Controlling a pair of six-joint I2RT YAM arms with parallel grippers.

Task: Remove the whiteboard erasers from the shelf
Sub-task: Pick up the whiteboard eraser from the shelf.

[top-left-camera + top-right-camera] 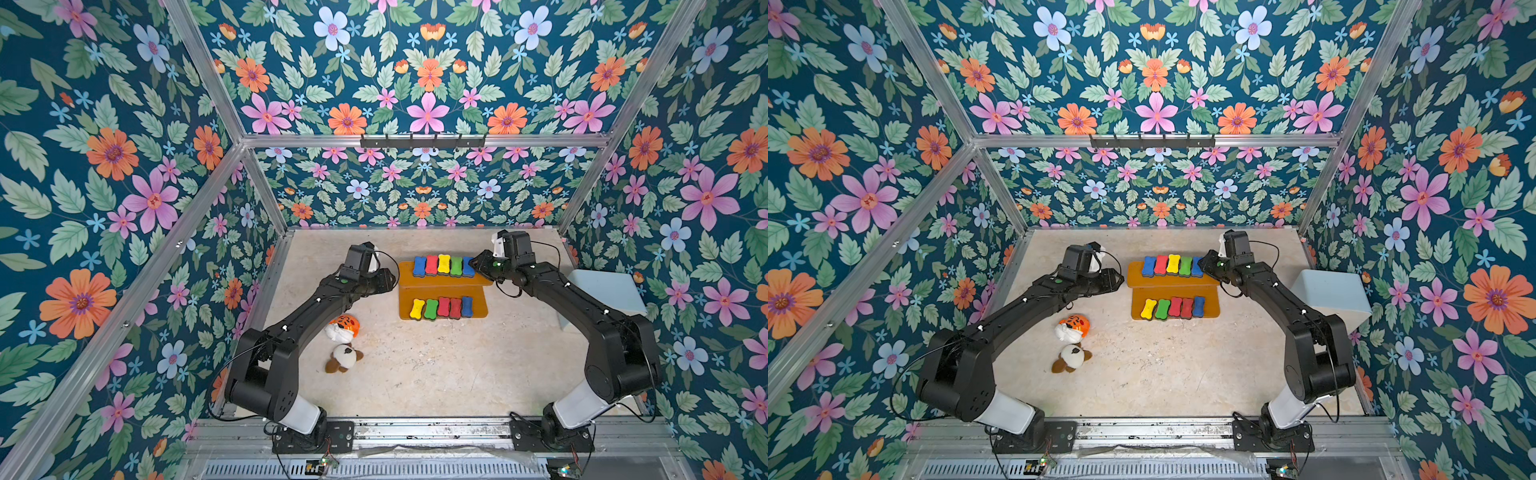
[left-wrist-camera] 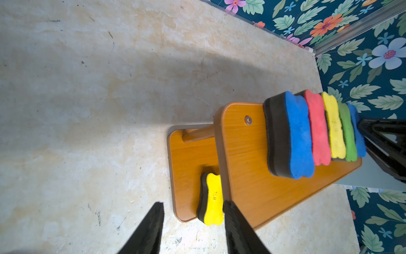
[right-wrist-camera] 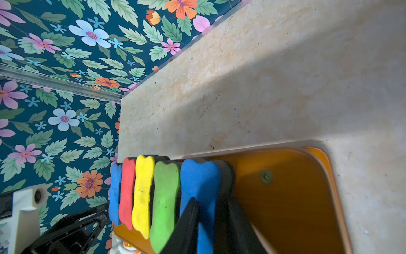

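Jaws of right gripper [image 3: 211, 202]: we log them clamped face-to-felt on the end blue eraser [image 3: 197, 176], upper tier of shelf [image 3: 285, 198], long axis along the fingers. Left gripper [image 2: 193, 203]: jaws apart, 1 yellow eraser [image 2: 212, 198] just ahead.

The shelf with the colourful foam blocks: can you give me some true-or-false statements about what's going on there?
1. Ten whiteboard erasers sit on the shelf. True.
2. The upper tier holds two yellow ones. False: one yellow eraser.
3. The right gripper has its jaws around the end blue eraser. True.
4. The left gripper holds an eraser. False: open, empty.
5. The plush toys lie on the shelf. False: on the table.
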